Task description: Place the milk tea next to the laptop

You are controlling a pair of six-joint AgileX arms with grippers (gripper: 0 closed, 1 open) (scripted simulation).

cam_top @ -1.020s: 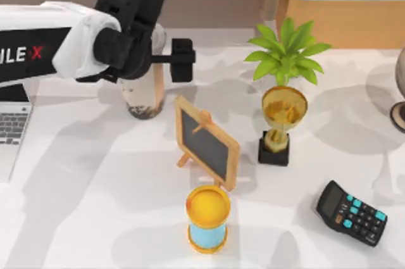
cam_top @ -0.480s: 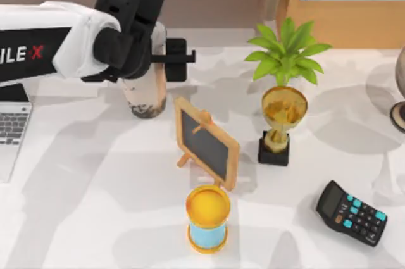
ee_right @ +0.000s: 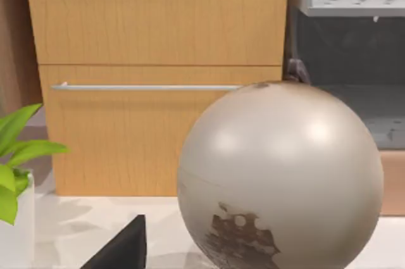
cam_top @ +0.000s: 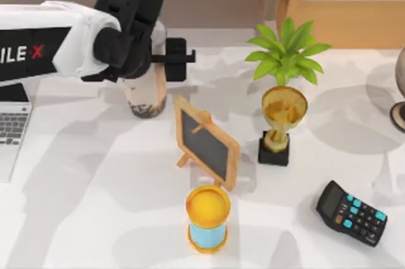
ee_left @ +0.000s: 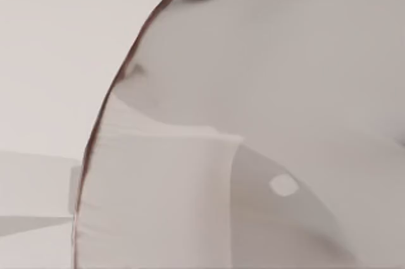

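The milk tea (cam_top: pixel 148 95), a tall clear cup of beige drink with dark pearls at its bottom, stands at the back left of the table. My left gripper (cam_top: pixel 154 59) reaches over it from the left and is shut on its upper part; one black finger (cam_top: pixel 176 59) presses the cup's right side. The cup's pale curved wall (ee_left: pixel 266 92) is pressed close in the left wrist view. The laptop (cam_top: pixel 11 128), silver-grey with grey keys, lies at the table's left edge, partly under my left arm. My right arm is parked off the right side, facing the globe.
A small chalkboard easel (cam_top: pixel 205 142) stands just right and in front of the cup. Behind it are a potted plant (cam_top: pixel 286 50) and a gold trophy (cam_top: pixel 281 123). A blue-and-yellow hourglass (cam_top: pixel 207 218), a black calculator (cam_top: pixel 352 212) and a grey globe (ee_right: pixel 278 174) stand farther off.
The left gripper's visible finger moved inward against the cup, which shifted slightly right. Nothing has moved in the last half second.
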